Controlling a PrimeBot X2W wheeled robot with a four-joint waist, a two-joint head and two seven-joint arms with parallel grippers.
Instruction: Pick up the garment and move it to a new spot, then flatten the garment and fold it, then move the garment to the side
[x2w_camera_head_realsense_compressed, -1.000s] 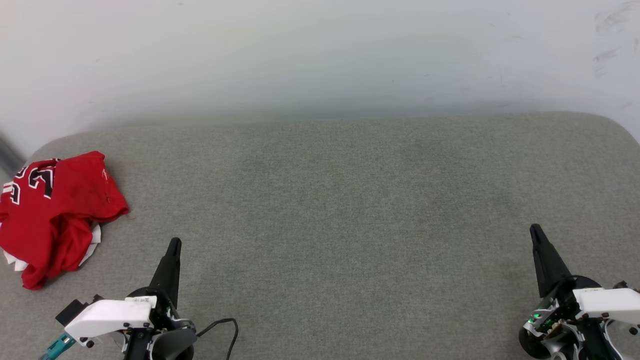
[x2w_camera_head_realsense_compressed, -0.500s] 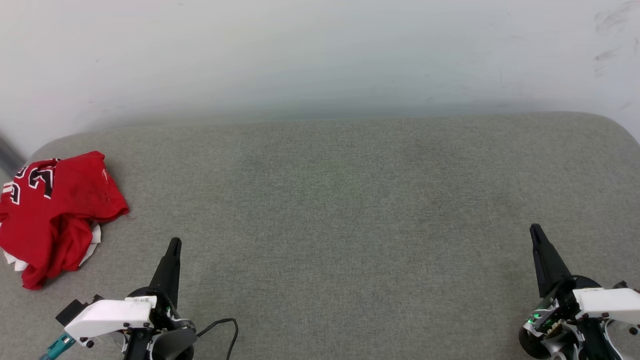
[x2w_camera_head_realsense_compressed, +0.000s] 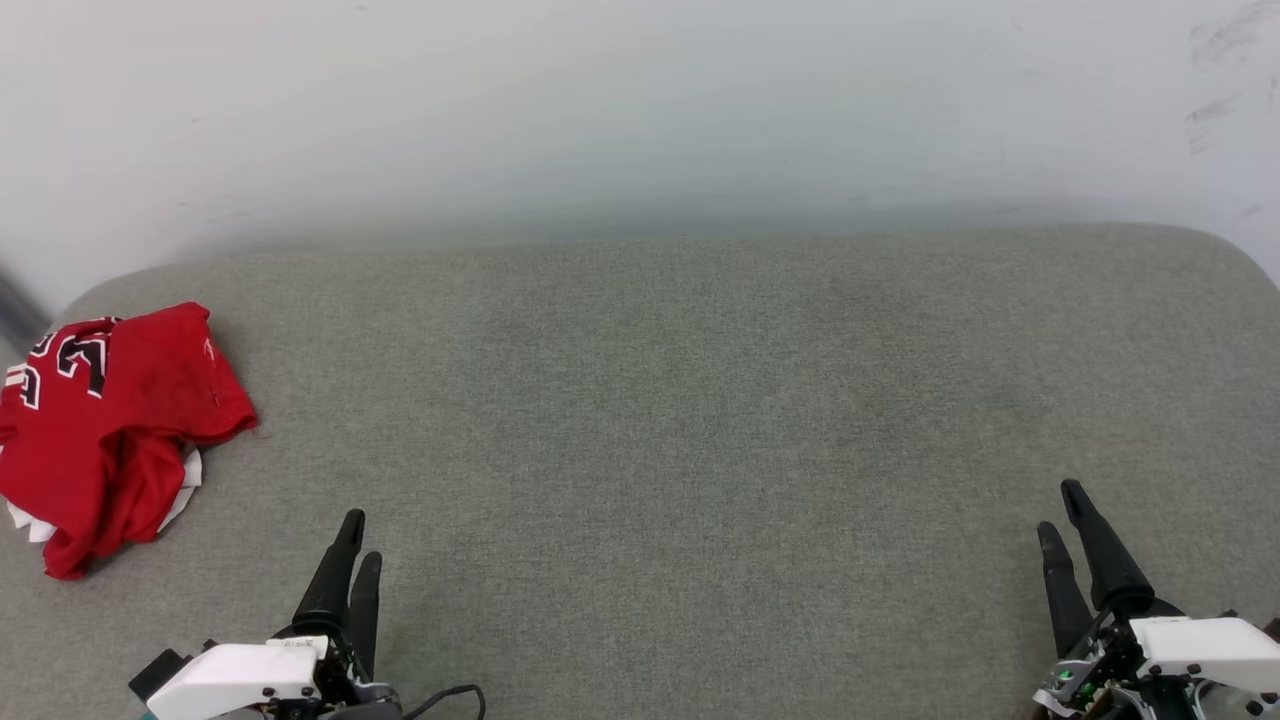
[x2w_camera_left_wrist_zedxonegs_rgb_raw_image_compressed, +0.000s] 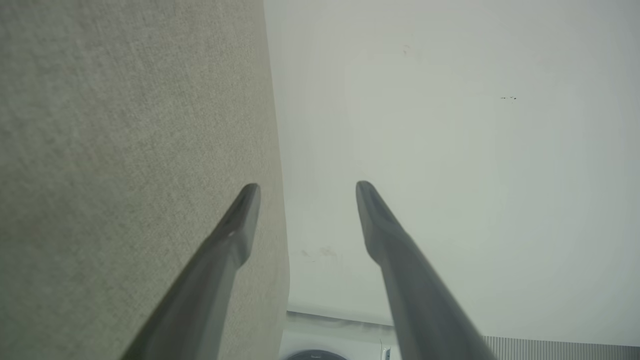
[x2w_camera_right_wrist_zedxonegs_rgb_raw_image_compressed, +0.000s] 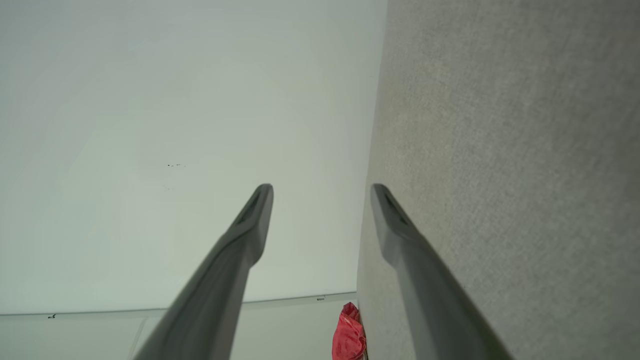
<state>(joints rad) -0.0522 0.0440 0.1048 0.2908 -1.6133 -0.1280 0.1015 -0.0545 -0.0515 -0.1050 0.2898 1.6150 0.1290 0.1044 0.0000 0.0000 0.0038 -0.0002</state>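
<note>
The red garment (x2w_camera_head_realsense_compressed: 105, 425) lies crumpled at the far left edge of the grey cushioned surface (x2w_camera_head_realsense_compressed: 660, 420), with part of its black number print and a bit of white sleeve showing. In the right wrist view the garment (x2w_camera_right_wrist_zedxonegs_rgb_raw_image_compressed: 349, 334) is a small red heap at the surface's edge. My left gripper (x2w_camera_head_realsense_compressed: 360, 540) stands open at the lower left, well to the right of the garment and apart from it, with nothing between its fingers (x2w_camera_left_wrist_zedxonegs_rgb_raw_image_compressed: 240, 230). My right gripper (x2w_camera_head_realsense_compressed: 1062, 512) stands open at the lower right, far from the garment, fingers (x2w_camera_right_wrist_zedxonegs_rgb_raw_image_compressed: 395, 225) empty.
A pale wall (x2w_camera_head_realsense_compressed: 640, 110) rises behind the cushioned surface. The surface's rounded corners show at the back left and back right. A black cable (x2w_camera_head_realsense_compressed: 450, 695) loops near my left wrist.
Both grippers have drawn back toward the bottom of the head view and opened, so that both fingers of each now show, spread apart. The garment lies as before.
</note>
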